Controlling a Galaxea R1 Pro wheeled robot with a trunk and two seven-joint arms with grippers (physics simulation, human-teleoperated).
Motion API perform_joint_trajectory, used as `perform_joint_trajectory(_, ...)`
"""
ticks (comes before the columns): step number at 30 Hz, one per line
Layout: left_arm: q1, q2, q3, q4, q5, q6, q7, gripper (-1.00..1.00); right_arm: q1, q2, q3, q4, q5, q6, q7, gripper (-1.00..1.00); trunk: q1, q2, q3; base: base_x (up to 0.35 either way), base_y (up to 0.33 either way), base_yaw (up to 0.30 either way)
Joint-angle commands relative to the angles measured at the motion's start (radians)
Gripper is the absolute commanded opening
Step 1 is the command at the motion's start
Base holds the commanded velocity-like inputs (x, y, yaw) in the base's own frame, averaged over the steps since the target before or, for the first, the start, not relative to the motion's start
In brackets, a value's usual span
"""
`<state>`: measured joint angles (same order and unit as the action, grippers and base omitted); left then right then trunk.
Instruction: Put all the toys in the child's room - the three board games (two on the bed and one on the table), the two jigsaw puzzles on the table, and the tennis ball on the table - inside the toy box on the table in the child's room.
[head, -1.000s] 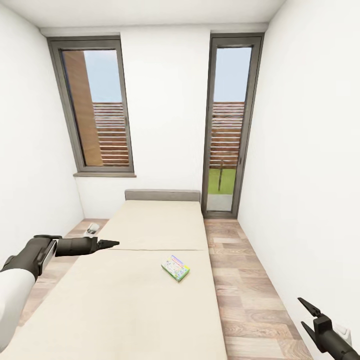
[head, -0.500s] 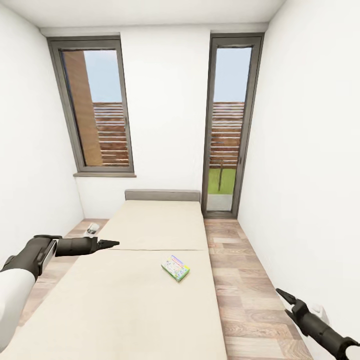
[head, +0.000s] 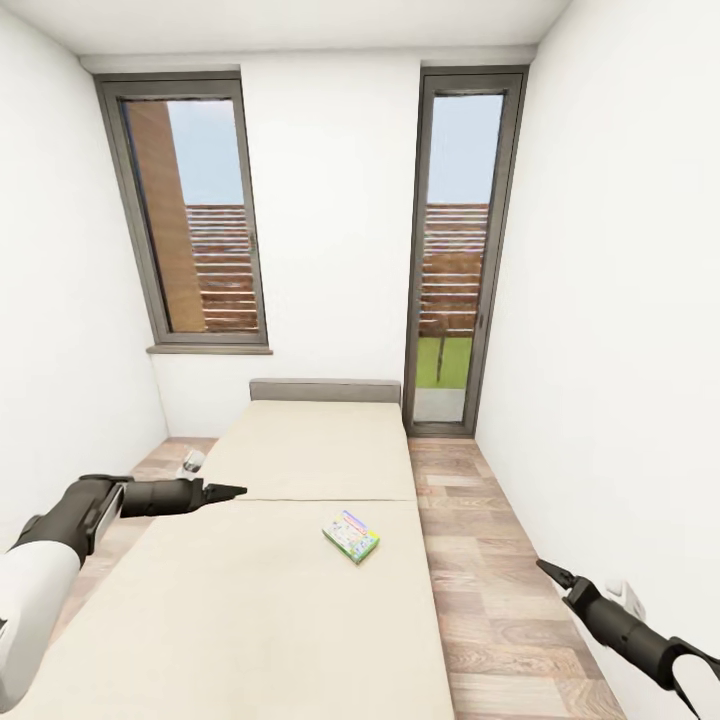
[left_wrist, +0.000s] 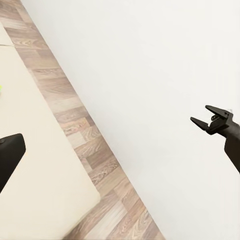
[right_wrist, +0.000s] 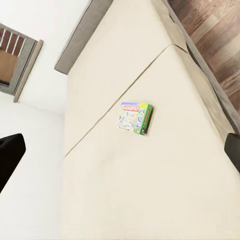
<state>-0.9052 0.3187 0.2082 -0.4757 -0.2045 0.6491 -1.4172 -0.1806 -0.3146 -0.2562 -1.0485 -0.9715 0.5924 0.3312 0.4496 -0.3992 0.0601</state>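
Green-edged cartoon-covered board game (head: 351, 536) lies flat on the beige bed (head: 300, 450); right claw (left_wrist: 204, 116) gapes wide, left claw's (head: 232, 490) gap unclear.

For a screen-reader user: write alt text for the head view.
A small green-edged board game lies alone on a beige bed in a narrow white room with two tall dark-framed windows. The left pincer hovers over the bed's left edge; the right pincer is over the wood floor beside the bed, pointing toward it.

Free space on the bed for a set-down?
Bare mattress on every side of the board game: a wide patch toward the headboard, and the near end between the left gripper and the floor strip. Nothing crowded.
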Motion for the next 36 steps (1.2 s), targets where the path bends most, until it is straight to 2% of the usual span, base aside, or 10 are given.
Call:
perform_joint_trajectory(1,0.002,-0.002,0.007,0.0,-0.01,0.011,-0.008,1.0,0.0,0.0,-0.002,-0.009,-0.003,0.008,0.002,1.0,0.0,-0.001,0.0,0.0,0.0,0.0)
perform_joint_trajectory(11,0.006,-0.002,0.009,-0.002,-0.01,0.011,-0.008,1.0,0.0,-0.001,-0.012,-0.025,-0.001,0.009,0.002,1.0,0.0,-0.001,0.0,0.0,-0.141,0.05)
perform_joint_trajectory(36,0.006,-0.002,0.008,-0.004,-0.01,0.011,-0.008,1.0,0.0,0.0,-0.022,-0.022,0.006,0.007,-0.001,1.0,0.0,-0.001,-0.004,0.0,-0.178,0.275)
